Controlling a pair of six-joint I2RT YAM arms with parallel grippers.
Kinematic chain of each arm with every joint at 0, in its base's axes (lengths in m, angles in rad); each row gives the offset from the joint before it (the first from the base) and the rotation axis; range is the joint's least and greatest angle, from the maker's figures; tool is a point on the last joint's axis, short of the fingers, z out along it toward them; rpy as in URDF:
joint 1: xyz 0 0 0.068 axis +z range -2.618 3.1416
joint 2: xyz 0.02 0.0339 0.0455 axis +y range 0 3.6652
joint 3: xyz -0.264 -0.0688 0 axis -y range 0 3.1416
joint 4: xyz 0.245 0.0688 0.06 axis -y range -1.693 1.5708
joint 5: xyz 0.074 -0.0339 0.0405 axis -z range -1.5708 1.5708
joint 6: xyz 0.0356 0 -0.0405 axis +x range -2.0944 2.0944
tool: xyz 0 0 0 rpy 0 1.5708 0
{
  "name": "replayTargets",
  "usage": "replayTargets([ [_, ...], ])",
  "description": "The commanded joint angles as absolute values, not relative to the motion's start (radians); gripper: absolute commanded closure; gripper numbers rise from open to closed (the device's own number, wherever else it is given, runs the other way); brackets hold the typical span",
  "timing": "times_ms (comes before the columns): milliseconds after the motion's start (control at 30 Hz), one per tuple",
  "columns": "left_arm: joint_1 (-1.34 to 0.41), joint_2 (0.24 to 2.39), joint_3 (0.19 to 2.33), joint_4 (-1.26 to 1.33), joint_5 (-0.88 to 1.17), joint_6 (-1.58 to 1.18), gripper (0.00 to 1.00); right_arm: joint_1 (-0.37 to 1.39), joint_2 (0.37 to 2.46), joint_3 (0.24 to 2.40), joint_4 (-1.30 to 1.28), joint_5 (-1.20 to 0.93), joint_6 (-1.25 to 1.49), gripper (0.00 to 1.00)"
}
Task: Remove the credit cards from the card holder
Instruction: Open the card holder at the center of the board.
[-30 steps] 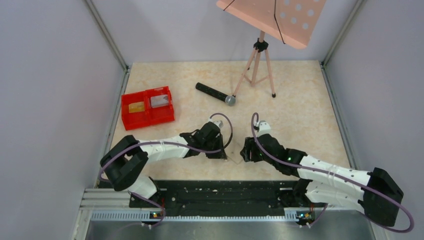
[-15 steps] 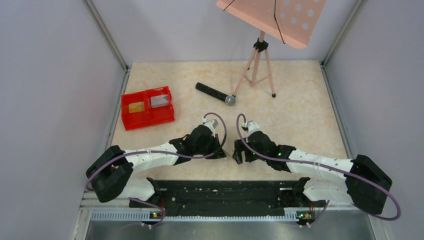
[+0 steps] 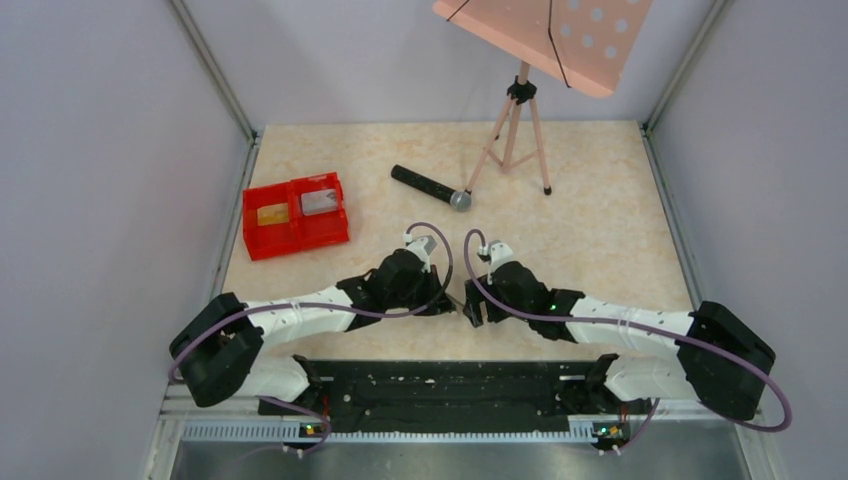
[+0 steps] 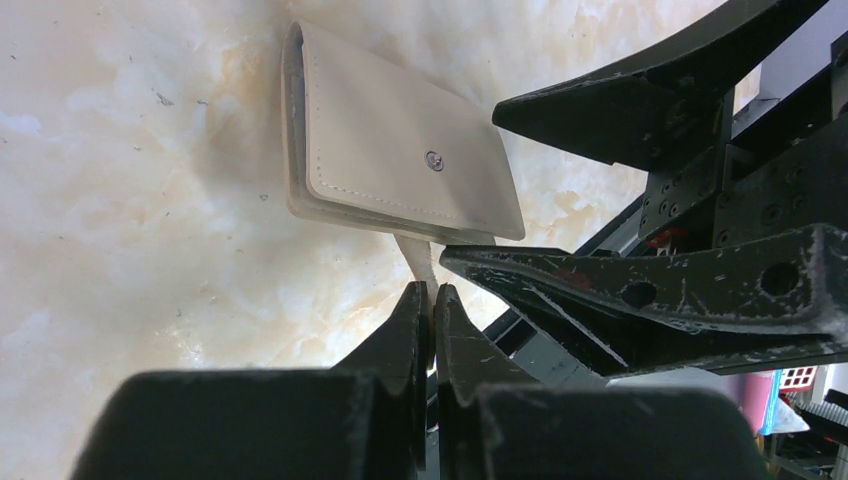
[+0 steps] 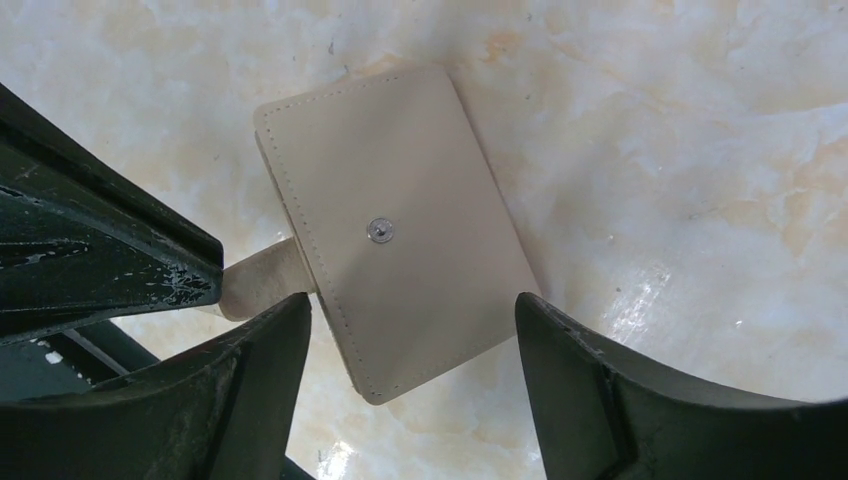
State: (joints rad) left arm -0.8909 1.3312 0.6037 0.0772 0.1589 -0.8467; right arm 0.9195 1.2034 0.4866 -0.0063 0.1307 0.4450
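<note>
The card holder [image 5: 400,220] hangs folded shut just above the table, held up by its tab, pale with a metal snap stud; it also shows in the left wrist view [image 4: 400,150]. Its strap tab [image 5: 262,280] sticks out from one edge. My left gripper [image 4: 430,295] is shut on that tab. My right gripper [image 5: 412,305] stands open, one finger on each side of the card holder's near corner, not touching it. In the top view both grippers [image 3: 445,305] [image 3: 475,308] meet and hide the card holder. A gold credit card [image 3: 272,214] and a grey one [image 3: 318,203] lie in the red tray [image 3: 295,238].
The red two-compartment tray sits at the left. A black microphone [image 3: 430,187] lies at mid-table. A tripod [image 3: 515,135] carrying a pink perforated board [image 3: 545,40] stands at the back. Walls enclose the table on three sides.
The left gripper has closed on the card holder's tab and drawn slightly back. The right arm swung left to the card holder and its jaws opened wider.
</note>
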Motion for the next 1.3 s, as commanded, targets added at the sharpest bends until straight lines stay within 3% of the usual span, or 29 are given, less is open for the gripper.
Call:
replayTargets([
  [0,-0.89,1.303,0.604,0.124,0.146,-0.847,1.0,0.908,1.162,0.512,0.027,0.178,0.429,0.28],
  [333,-0.89,1.312,0.587,0.13,0.145,-0.854,1.0,0.903,1.154,0.531,-0.054,0.267,0.459,0.41],
  [867,-0.89,1.285,0.522,0.149,0.137,-0.863,1.0,0.835,1.136,0.563,-0.124,0.289,0.476,0.43],
  [1267,-0.89,1.204,0.462,0.175,0.117,-0.855,1.0,0.732,1.184,0.564,-0.121,0.216,0.509,0.5],
])
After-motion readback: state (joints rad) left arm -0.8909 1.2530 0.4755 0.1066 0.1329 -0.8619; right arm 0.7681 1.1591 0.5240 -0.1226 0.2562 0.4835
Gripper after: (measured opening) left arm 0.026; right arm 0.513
